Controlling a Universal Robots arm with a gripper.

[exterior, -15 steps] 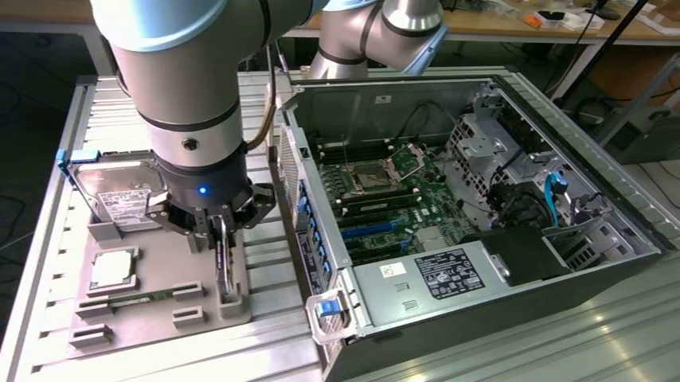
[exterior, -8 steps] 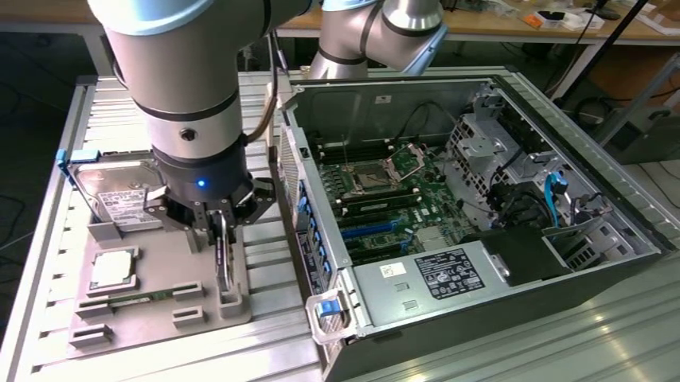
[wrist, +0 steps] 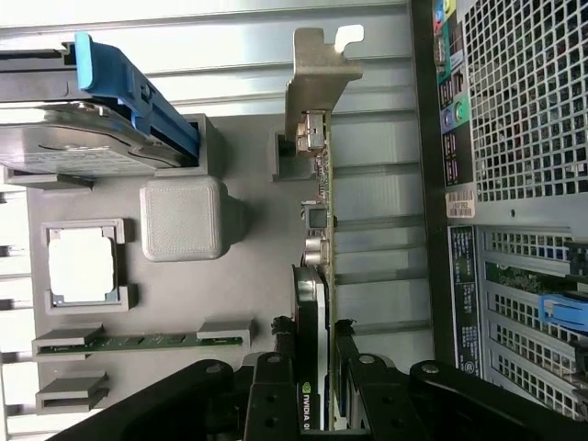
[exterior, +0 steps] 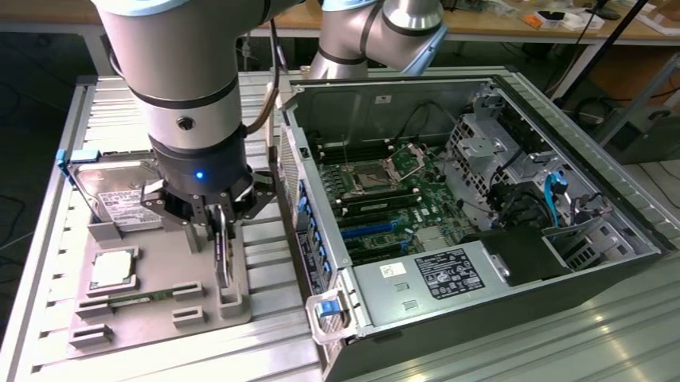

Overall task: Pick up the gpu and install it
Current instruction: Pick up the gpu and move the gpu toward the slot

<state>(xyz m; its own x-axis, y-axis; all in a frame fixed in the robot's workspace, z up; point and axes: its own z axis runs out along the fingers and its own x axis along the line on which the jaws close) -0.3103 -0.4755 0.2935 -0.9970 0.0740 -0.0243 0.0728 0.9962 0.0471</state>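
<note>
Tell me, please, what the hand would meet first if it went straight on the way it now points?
Most likely the gpu, standing on edge in the grey tray directly beneath the hand; depth is unclear.

The work surface is a table (exterior: pixel 43 239) topped with ribbed aluminium slats, pale and evenly lit, with soft glints along the ridges. Behind it, across the far edge of the exterior view, runs a wooden bench (exterior: pixel 499 32) with a white strut (exterior: pixel 574 76) beneath — its top carries clutter too small to tell. The floor (exterior: pixel 27 95) at the exterior view's left is dark. At the exterior view's right a dark cabinet (exterior: pixel 648 127) sits low, thin black cables (exterior: pixel 613 36) slanting nearby.
</note>
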